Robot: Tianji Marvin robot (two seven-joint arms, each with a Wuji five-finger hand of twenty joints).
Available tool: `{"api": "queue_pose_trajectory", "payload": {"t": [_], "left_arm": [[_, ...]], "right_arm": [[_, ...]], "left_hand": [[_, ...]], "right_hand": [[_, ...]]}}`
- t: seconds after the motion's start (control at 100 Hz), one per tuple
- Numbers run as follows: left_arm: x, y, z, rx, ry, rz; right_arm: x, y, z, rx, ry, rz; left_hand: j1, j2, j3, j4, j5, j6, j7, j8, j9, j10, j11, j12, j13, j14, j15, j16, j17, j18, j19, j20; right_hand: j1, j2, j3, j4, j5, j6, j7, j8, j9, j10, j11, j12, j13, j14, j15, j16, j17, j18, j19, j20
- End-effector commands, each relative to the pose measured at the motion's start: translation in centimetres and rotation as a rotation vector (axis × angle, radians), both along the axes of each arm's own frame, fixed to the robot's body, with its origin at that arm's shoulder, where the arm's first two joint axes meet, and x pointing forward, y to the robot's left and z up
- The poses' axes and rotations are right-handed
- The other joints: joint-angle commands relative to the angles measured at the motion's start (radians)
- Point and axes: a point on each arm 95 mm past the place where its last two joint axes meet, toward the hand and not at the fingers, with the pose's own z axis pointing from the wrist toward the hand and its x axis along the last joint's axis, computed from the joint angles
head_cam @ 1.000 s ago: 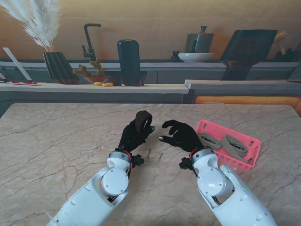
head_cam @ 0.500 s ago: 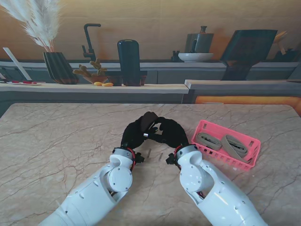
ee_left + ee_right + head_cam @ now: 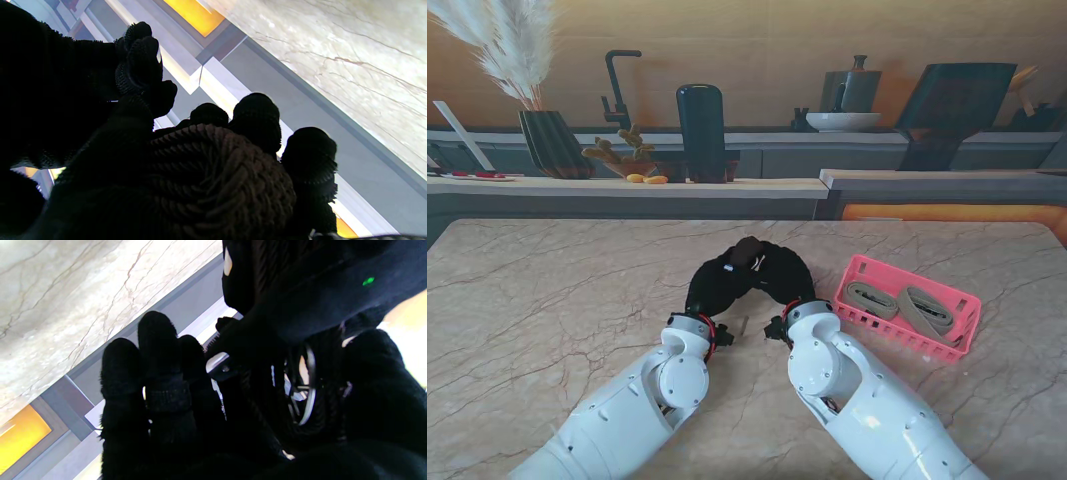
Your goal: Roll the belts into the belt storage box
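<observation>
Between both gloves, belt (image 3: 747, 251) mostly hidden; grip unclear.

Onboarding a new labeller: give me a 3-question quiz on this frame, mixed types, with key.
1. True or false: the pink plastic lattice storage box sits to the right of both black-gloved hands.
2. How many rolled tan belts already lie in that box? A) none B) two C) four
3. Fill in: the dark brown braided belt roll is held up between the left hand and the right hand, above the ____ table.

Key: 1 true. 2 B; the second roll lies beside the first. 3 marble.
</observation>
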Motion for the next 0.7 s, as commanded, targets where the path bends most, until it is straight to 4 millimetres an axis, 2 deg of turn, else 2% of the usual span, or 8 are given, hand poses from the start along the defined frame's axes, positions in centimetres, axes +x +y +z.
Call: {"api": "queue_pose_trajectory", "payload": {"t": [0.0, 0.08, 0.1, 0.17, 0.27, 0.4, 0.55, 0.69], "left_arm": [[-0.3, -0.9, 0.3, -0.018, -0.010, -0.020], [-0.3, -0.9, 0.3, -0.018, -0.011, -0.021], [-0.3, -0.9, 0.2, -0.019, -0.011, -0.022], [-0.4, -1.0, 0.2, -0.022, -0.010, -0.026], [-0.4, -1.2, 0.1, -0.031, -0.013, -0.034], [-0.5, -1.2, 0.2, -0.035, -0.020, -0.037], [-0.4, -0.9, 0.3, -0.035, -0.028, -0.026], [-0.4, -0.7, 0.2, -0.026, -0.052, -0.041]], "right_arm": [[0.1, 1.0, 0.2, 0.032, 0.006, -0.004], [0.1, 1.2, 0.1, 0.069, 0.025, -0.018], [0.1, 1.3, 0.1, 0.080, 0.032, -0.021], [0.1, 1.5, 0.1, 0.125, 0.059, -0.036], [0.1, 1.7, 0.1, 0.203, 0.111, -0.067], [0.1, 1.6, 0.1, 0.290, 0.167, -0.107], [-0.1, 1.1, 0.4, 0.345, 0.174, -0.138], [-0.4, 0.4, 0.8, 0.420, 0.173, -0.172]], "left_hand": [[0.056, 0.001, -0.011, 0.024, 0.016, -0.010, 0.043, -0.001, 0.050, -0.043, 0.126, 0.002, 0.078, -0.058, 0.177, 0.013, 0.014, 0.029, 0.071, -0.003], [0.058, 0.001, -0.013, 0.025, 0.015, -0.009, 0.044, -0.001, 0.050, -0.043, 0.126, 0.001, 0.078, -0.057, 0.176, 0.011, 0.013, 0.029, 0.071, -0.004], [0.057, 0.002, -0.015, 0.024, 0.016, -0.009, 0.044, -0.001, 0.050, -0.042, 0.126, 0.001, 0.077, -0.057, 0.176, 0.010, 0.013, 0.029, 0.071, -0.004], [0.060, 0.004, -0.019, 0.026, 0.012, -0.014, 0.043, -0.003, 0.044, -0.044, 0.124, -0.002, 0.076, -0.052, 0.169, 0.005, 0.002, 0.028, 0.063, -0.006], [0.060, 0.005, -0.023, 0.027, 0.009, -0.020, 0.042, -0.005, 0.042, -0.044, 0.121, -0.004, 0.069, -0.050, 0.165, 0.003, -0.005, 0.027, 0.060, -0.007], [0.062, 0.001, -0.026, 0.028, 0.007, -0.022, 0.038, -0.011, 0.040, -0.045, 0.119, -0.006, 0.065, -0.049, 0.160, 0.001, -0.008, 0.024, 0.058, -0.007], [0.058, -0.027, -0.017, 0.035, -0.016, -0.020, -0.001, -0.050, 0.019, -0.043, 0.091, -0.016, 0.044, -0.044, 0.133, -0.005, -0.029, 0.014, 0.039, -0.009], [-0.068, -0.056, 0.108, 0.024, -0.066, -0.014, -0.136, -0.054, -0.085, -0.023, -0.007, -0.019, -0.047, -0.013, 0.035, 0.008, -0.115, -0.001, -0.040, 0.012]], "right_hand": [[0.081, 0.092, 0.081, 0.043, -0.008, -0.069, 0.066, -0.013, 0.034, -0.012, 0.038, 0.009, 0.036, -0.040, 0.030, 0.018, 0.018, -0.049, 0.054, -0.014], [0.052, 0.083, 0.310, 0.011, -0.017, -0.105, 0.139, -0.039, 0.052, -0.042, 0.040, 0.006, 0.046, -0.060, 0.037, 0.022, 0.026, -0.071, 0.059, -0.012], [0.059, 0.086, 0.329, 0.005, -0.019, -0.113, 0.153, -0.041, 0.055, -0.047, 0.039, 0.005, 0.046, -0.064, 0.039, 0.024, 0.026, -0.076, 0.060, -0.011], [0.145, 0.070, 0.329, -0.076, -0.057, -0.159, 0.296, -0.210, 0.069, -0.074, 0.026, -0.001, 0.042, -0.076, 0.042, 0.030, 0.016, -0.093, 0.054, -0.004], [0.242, 0.020, 0.359, -0.113, -0.084, -0.230, 0.440, -0.318, 0.102, -0.120, -0.025, -0.021, 0.022, -0.091, 0.027, 0.027, -0.016, -0.104, 0.028, 0.001], [0.325, -0.005, 0.416, -0.136, 0.016, -0.334, 0.499, -0.352, 0.215, -0.180, -0.073, -0.053, 0.051, -0.115, 0.019, 0.022, -0.009, -0.136, 0.019, 0.004], [0.307, -0.051, 0.459, -0.143, 0.074, -0.412, 0.512, -0.381, 0.266, -0.215, -0.119, -0.076, 0.089, -0.153, -0.008, 0.013, 0.031, -0.179, 0.010, 0.001], [0.290, -0.072, 0.480, -0.149, 0.093, -0.433, 0.521, -0.399, 0.290, -0.237, -0.158, -0.088, 0.113, -0.174, -0.042, 0.004, 0.060, -0.204, -0.003, -0.004]]}}
